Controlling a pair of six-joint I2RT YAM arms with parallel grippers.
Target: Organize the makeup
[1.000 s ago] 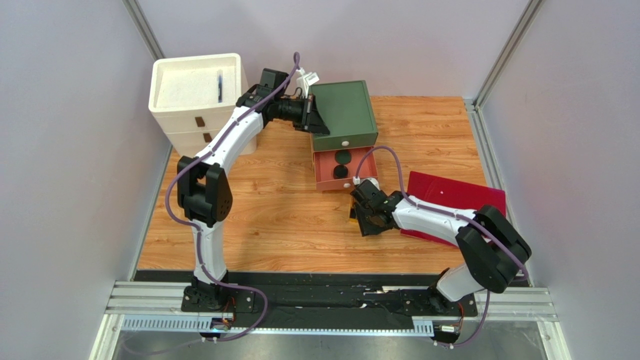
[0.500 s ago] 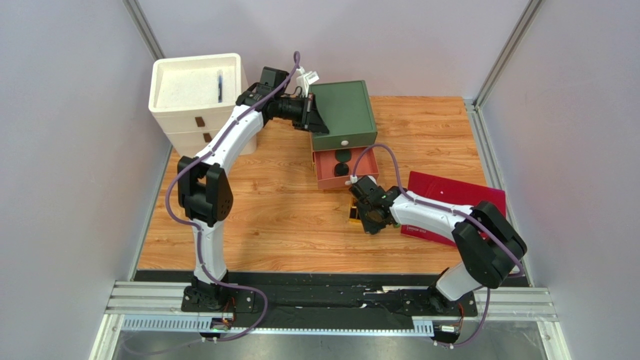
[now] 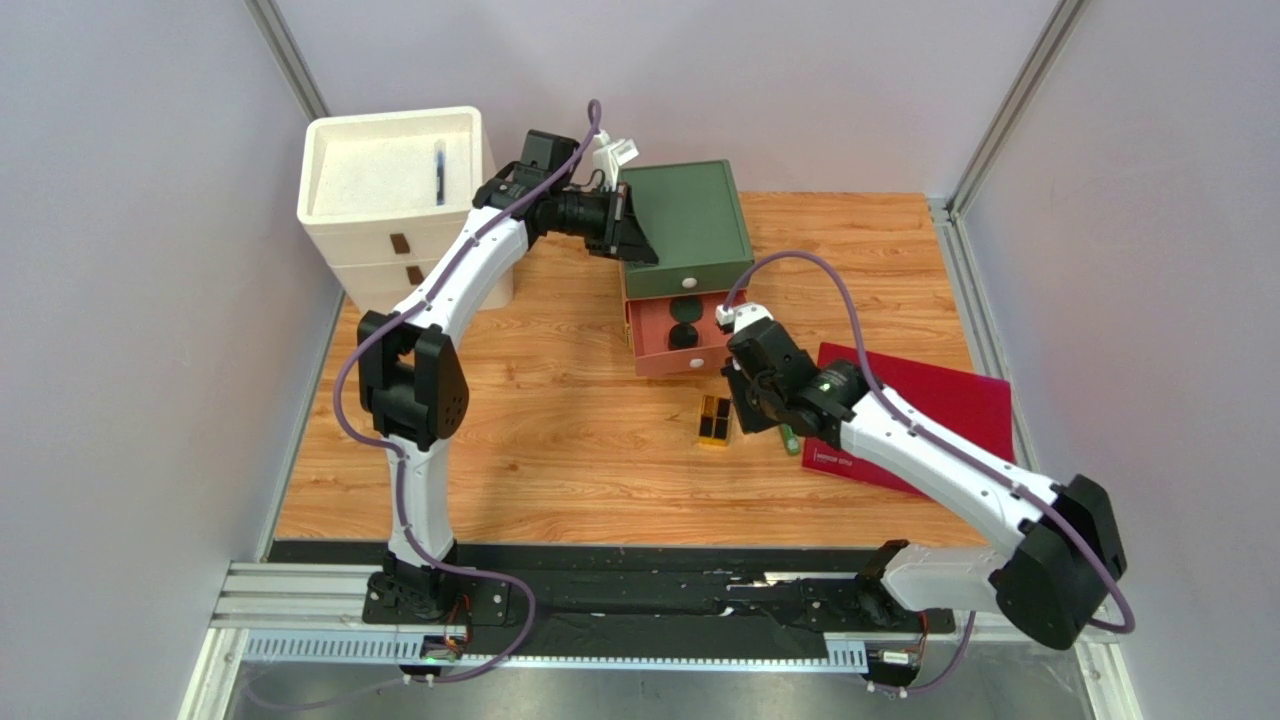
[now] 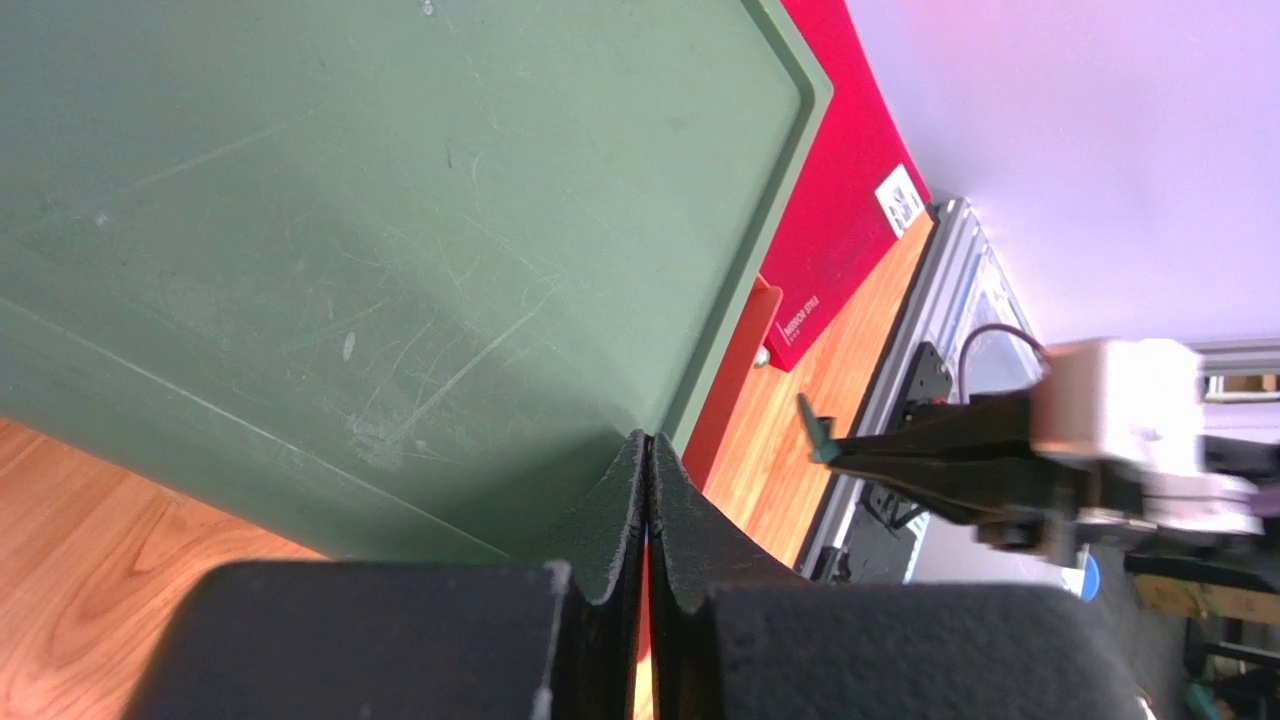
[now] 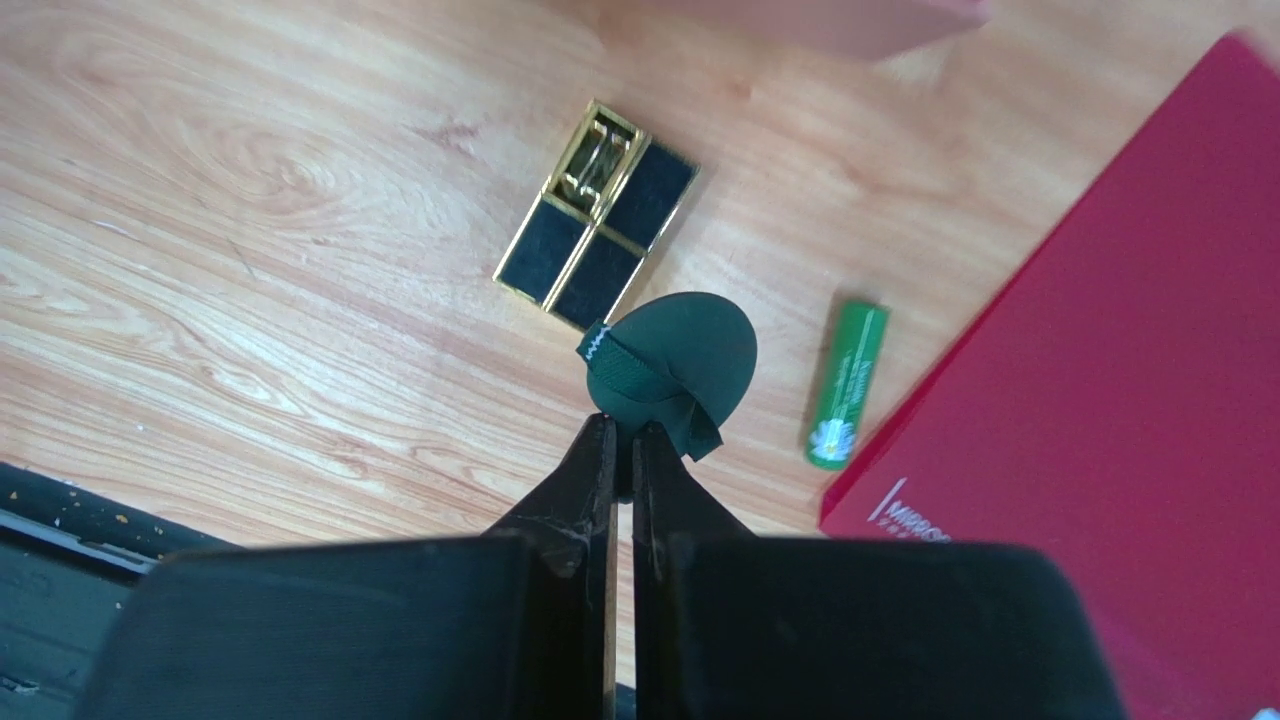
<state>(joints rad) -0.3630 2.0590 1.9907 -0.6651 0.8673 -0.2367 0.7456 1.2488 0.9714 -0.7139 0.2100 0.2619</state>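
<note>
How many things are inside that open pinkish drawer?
2. One dark disc lies at the back of the open drawer, a second dark disc nearer its front. The green cabinet above may hide more.

My L arm reaches far fwd from its base, elbow bent, forearm angling right, wrist approx level; my L gripper [image 4: 648, 450] has both fingers [image 4: 609, 510] pressed flat together. My R arm stretches fwd-left; my R gripper [image 5: 624, 438] points down, jaws pinched tight on the dark green round powder puff.
</note>
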